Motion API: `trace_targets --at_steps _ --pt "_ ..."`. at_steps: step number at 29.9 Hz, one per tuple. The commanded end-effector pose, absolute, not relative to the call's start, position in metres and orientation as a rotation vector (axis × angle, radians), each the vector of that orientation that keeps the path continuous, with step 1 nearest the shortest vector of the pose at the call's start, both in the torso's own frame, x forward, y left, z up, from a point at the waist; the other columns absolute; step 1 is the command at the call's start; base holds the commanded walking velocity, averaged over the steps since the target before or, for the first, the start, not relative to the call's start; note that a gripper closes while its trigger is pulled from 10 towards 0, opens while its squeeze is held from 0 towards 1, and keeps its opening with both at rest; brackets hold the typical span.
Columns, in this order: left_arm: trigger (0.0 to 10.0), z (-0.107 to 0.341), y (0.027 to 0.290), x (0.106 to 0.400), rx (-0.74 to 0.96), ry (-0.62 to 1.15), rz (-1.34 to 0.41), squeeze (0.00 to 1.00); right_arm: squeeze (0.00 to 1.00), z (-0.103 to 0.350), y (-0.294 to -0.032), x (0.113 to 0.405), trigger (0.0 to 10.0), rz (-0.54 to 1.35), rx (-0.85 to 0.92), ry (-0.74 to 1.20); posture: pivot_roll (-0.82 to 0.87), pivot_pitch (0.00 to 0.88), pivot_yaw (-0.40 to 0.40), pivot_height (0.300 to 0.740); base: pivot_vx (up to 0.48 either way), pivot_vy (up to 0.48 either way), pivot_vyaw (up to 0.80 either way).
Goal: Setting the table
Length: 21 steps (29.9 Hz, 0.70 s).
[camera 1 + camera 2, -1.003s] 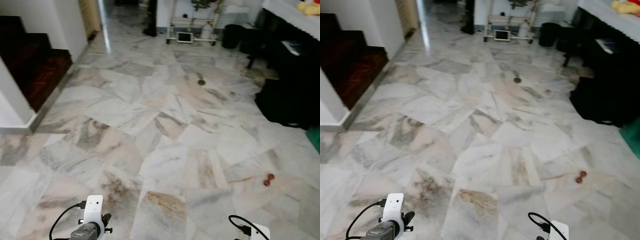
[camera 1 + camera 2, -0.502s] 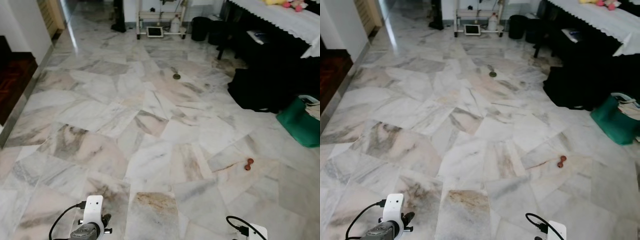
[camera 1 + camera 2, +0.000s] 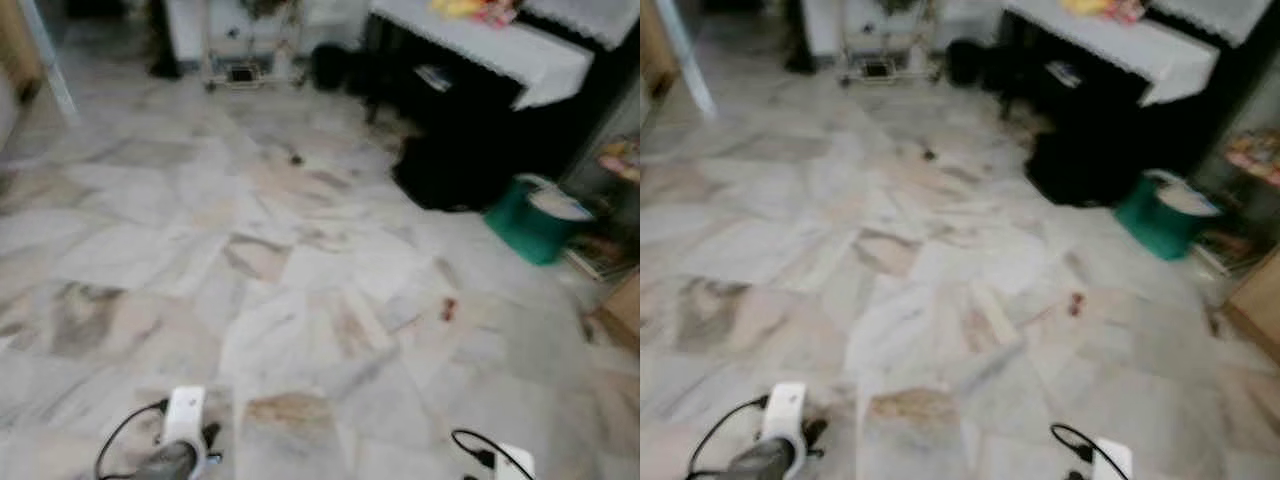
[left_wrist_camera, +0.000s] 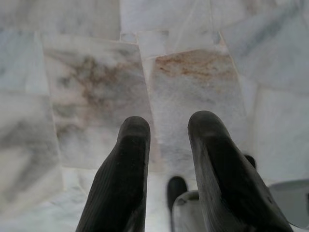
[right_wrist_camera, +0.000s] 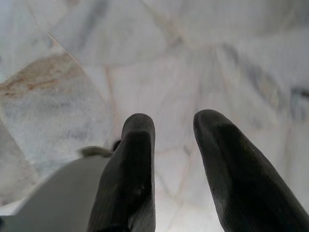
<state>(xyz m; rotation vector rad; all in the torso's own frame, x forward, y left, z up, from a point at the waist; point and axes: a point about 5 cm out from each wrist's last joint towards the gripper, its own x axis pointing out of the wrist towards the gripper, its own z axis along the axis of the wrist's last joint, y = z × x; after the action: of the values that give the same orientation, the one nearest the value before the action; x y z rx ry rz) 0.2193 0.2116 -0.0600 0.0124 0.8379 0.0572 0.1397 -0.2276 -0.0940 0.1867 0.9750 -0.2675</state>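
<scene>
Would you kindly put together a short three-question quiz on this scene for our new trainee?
1. True or false: the left gripper holds a plate.
2. Which colour is the bucket-like container on the marble floor beside the table with the white cloth? A red, B green, C yellow.
3. Fill in: the right gripper hangs over the floor with its fingers ____.

Key: 1 false, its fingers are apart and hold nothing; 2 B; 3 open.
</scene>
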Motion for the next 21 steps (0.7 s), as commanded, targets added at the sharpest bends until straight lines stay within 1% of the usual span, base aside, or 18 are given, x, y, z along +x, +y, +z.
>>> trace_targets --at_steps 1,14,21 --pt "10.0 -0.0587 0.2042 0.2238 0.007 0.83 0.038 0.0 0.0 -0.0928 -0.2342 0.139 10.0 -0.282 0.17 0.977 0.1 0.0 -0.044 0.715 0.0 0.0 -0.74" --pt "10.0 -0.0578 0.2024 0.2258 0.041 0.832 0.005 0.0 0.0 -0.0928 -0.2332 0.1399 10.0 -0.277 0.165 0.976 0.11 0.0 -0.037 0.715 0.0 0.0 -0.74" --pt "10.0 -0.0552 0.2056 0.2286 0.065 0.824 -0.011 0.0 0.0 -0.0936 -0.2288 0.1403 10.0 -0.274 0.175 0.976 0.11 0.0 -0.01 0.715 0.0 0.0 -0.74"
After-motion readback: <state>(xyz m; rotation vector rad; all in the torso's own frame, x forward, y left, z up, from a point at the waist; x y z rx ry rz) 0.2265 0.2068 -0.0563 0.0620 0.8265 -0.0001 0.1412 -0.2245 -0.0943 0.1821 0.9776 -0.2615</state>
